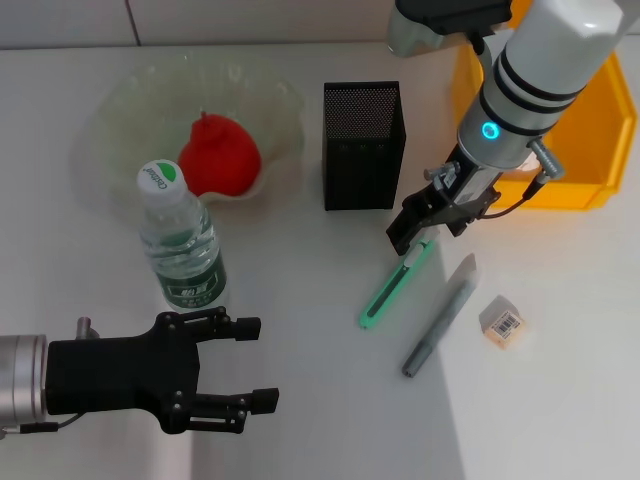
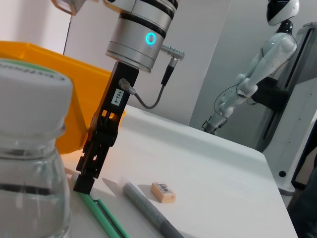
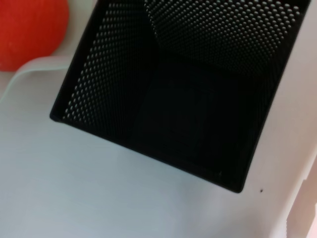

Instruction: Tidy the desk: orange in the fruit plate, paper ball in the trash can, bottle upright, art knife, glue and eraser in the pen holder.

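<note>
**Knife, glue and eraser left**

Orange (image 1: pixel 219 157) sat in the fruit plate (image 1: pixel 120 100) and the bottle (image 1: pixel 180 240) stood upright. The right tool (image 1: pixel 418 228) touched the green art knife's (image 1: pixel 393 285) top end on the counter (image 1: pixel 300 400); its jaws were open. The left tool (image 1: pixel 240 365) hovered open, empty.

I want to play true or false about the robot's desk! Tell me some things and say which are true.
1. The bottle is standing up. True.
2. The orange is in the fruit plate. True.
3. The eraser is inside the pen holder. False: it lies on the table.
4. The right gripper is at the top end of the green art knife. True.
5. The left gripper holds the bottle. False: it is open and empty, in front of it.
</note>
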